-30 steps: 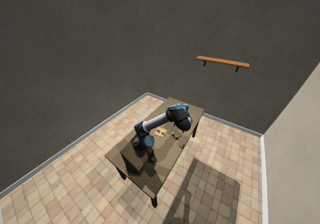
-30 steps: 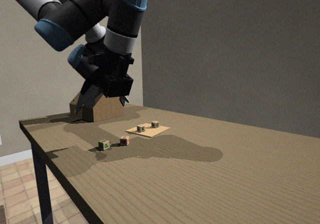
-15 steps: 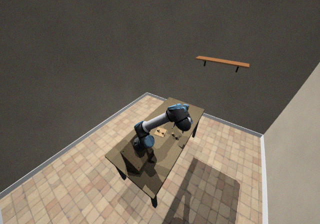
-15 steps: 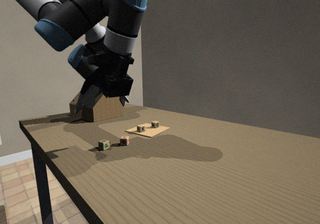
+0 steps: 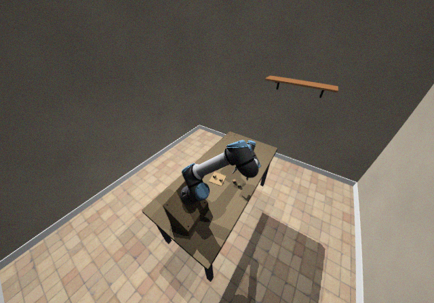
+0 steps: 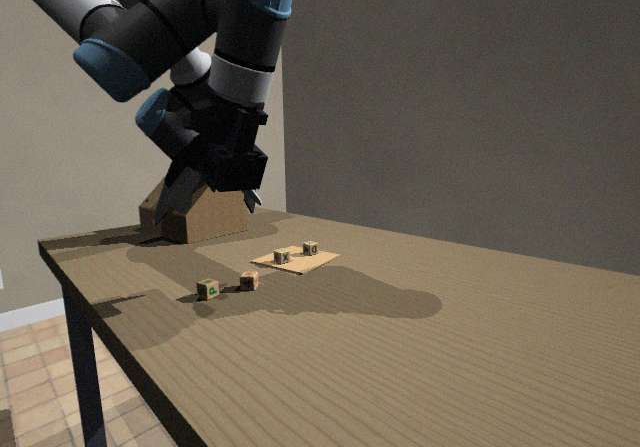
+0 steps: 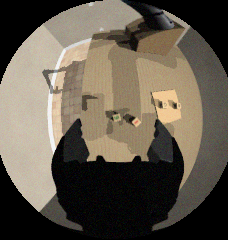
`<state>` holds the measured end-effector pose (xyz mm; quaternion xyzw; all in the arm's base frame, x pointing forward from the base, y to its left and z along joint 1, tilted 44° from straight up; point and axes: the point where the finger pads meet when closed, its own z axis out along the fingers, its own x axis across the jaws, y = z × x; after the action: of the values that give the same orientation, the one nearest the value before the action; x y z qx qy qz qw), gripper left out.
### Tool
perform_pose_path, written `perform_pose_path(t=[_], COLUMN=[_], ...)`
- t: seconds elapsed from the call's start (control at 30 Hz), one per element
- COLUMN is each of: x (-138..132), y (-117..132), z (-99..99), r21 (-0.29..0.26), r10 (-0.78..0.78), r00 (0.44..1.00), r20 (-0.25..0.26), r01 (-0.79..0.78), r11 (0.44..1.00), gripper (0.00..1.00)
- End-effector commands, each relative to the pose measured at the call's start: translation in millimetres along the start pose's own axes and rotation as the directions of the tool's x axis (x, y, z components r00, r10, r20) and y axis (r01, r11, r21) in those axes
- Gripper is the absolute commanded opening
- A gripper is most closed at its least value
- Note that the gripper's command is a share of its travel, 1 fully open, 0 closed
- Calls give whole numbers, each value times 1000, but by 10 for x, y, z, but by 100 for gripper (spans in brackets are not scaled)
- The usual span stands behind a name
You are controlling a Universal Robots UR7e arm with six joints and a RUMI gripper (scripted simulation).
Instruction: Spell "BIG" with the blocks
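Note:
A tan mat (image 6: pixel 302 265) (image 7: pixel 170 114) (image 5: pixel 213 180) lies on the wooden table (image 6: pixel 413 354). Two small blocks with dark letters stand on it, apart from each other: one (image 6: pixel 281 255) (image 7: pixel 164 104) and another (image 6: pixel 310 247) (image 7: pixel 178 105). Two more blocks lie off the mat on the table: one with green letters (image 6: pixel 207 288) (image 7: pixel 115 117) and one with red letters (image 6: pixel 248 280) (image 7: pixel 136 121). My gripper (image 6: pixel 206 207) (image 7: pixel 118 119) is open and empty. It hangs well above the table, over the two loose blocks.
A brown house-shaped box (image 6: pixel 206 220) stands at the far end of the table by the arm's base. The table's left edge (image 6: pixel 103 323) runs close to the green-lettered block. A wooden shelf (image 5: pixel 302 83) hangs on the far wall.

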<state>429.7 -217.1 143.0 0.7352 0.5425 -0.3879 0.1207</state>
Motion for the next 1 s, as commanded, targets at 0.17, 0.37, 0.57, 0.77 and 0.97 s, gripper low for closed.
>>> perform_pose_path(t=[0.17, 0.37, 0.57, 0.77, 0.97], x=[202, 301, 387, 460, 527], y=[34, 49, 57, 56, 47], z=[-34, -61, -94, -132, -178], r21=[-113, -169, -216, -253, -282], r10=[189, 292, 384, 462, 533], r00=[981, 953, 915, 869, 813], r20=[-37, -76, -123, -175, -235], r01=[-192, -301, -403, -493, -582], r11=[975, 939, 890, 832, 763], gripper=[100, 100, 100, 100, 100])
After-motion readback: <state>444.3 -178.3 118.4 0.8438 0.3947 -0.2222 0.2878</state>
